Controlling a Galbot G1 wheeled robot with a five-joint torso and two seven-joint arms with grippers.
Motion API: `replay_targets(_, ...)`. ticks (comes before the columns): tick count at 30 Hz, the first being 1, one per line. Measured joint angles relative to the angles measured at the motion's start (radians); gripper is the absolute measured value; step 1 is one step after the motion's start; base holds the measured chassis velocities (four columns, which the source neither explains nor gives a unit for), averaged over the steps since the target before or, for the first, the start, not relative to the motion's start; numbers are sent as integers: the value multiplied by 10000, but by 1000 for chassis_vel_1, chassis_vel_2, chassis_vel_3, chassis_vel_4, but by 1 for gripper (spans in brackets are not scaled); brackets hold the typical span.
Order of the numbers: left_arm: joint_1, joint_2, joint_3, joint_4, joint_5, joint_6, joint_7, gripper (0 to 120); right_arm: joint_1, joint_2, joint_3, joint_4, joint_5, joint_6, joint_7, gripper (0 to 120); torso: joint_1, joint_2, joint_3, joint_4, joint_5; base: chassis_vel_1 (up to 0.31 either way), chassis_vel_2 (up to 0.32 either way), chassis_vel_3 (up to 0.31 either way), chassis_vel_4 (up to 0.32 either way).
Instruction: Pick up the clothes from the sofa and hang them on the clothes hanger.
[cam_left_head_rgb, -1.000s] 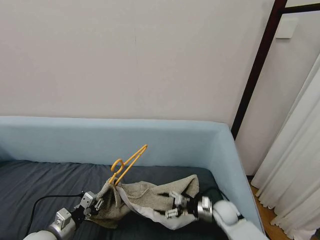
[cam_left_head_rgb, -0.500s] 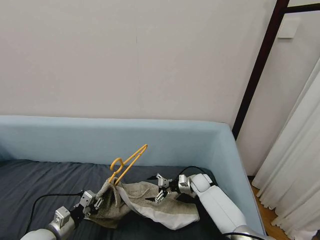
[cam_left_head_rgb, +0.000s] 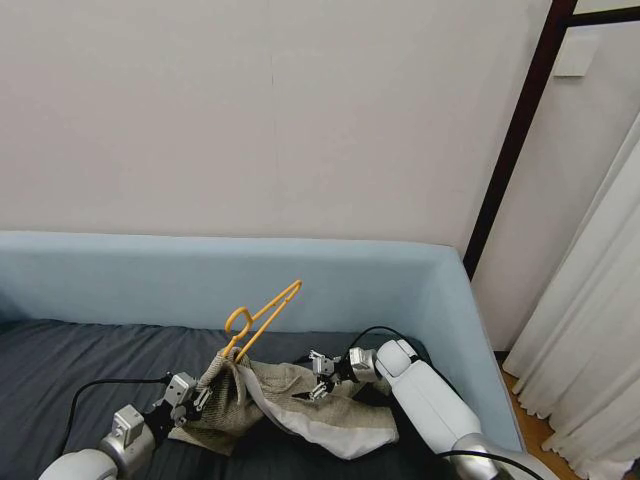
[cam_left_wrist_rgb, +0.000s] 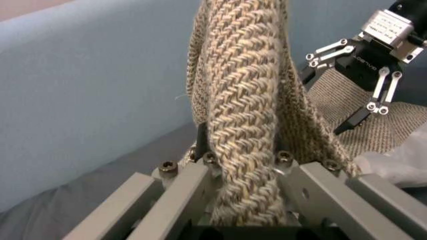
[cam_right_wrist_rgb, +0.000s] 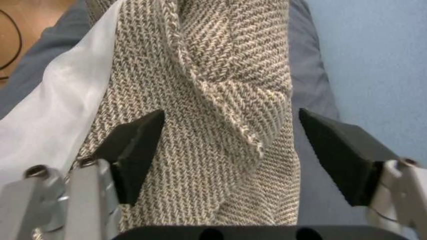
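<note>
A beige knit garment (cam_left_head_rgb: 300, 405) with a white lining lies crumpled on the dark sofa seat (cam_left_head_rgb: 70, 360). One bunched end rises to an orange hanger (cam_left_head_rgb: 262, 318) that sticks up at a slant. My left gripper (cam_left_head_rgb: 192, 394) is shut on that bunched end; the left wrist view has the thick knit roll (cam_left_wrist_rgb: 247, 100) clamped in the gripper (cam_left_wrist_rgb: 247, 167). My right gripper (cam_left_head_rgb: 315, 378) hovers open just over the garment's middle. Its black pads (cam_right_wrist_rgb: 137, 147) straddle a knit fold (cam_right_wrist_rgb: 220, 100) without touching.
The light blue sofa back (cam_left_head_rgb: 220, 280) and right armrest (cam_left_head_rgb: 450, 330) wall in the seat. A black cable (cam_left_head_rgb: 100, 395) trails across the cushion by my left arm. White curtains (cam_left_head_rgb: 590, 350) and a dark door frame (cam_left_head_rgb: 510, 150) stand to the right.
My right gripper swung from the garment's near right edge down and left to over its middle. The left gripper lifted the bunched end and hanger slightly.
</note>
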Motion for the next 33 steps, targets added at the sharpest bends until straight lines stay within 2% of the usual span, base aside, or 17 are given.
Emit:
replay_targets(4,-46,10,49,89,-6,-23,-5,4,15,42,12,-12,-29,-32,-108,70,0,0,0,2,0,0,0,0,0)
replay_targets(13,-90,19,75,151,-51,-66,-34,4,-52,38,10,17,-64,-50,-179,34,0,0,0,1,0,0,0,0,0)
replay_targets(14,-90,19,75,151,-51,-66,-34,4,-52,38,10,17,-64,-50,-179,34,0,0,0,1,0,0,0,0,0)
replay_targets(18,-109,39,73,219,-72,-112,-40,4,-54,-26,13,66,-34,-69,-256,17,0,2,0,1,0,0,0,0,0)
replay_targets(19,-109,39,73,219,-72,-112,-40,4,-54,-26,13,66,-34,-69,-256,17,0,2,0,1,0,0,0,0,0)
replay_targets(22,-150,37,104,292,-75,-150,-43,4,-94,-199,20,212,126,-73,-271,2,0,2,0,2,0,0,0,0,0)
replay_targets(33,-396,-70,357,501,-110,-280,-45,4,-440,-685,-1,843,950,-103,-393,0,-1,2,0,2,1,0,0,0,0)
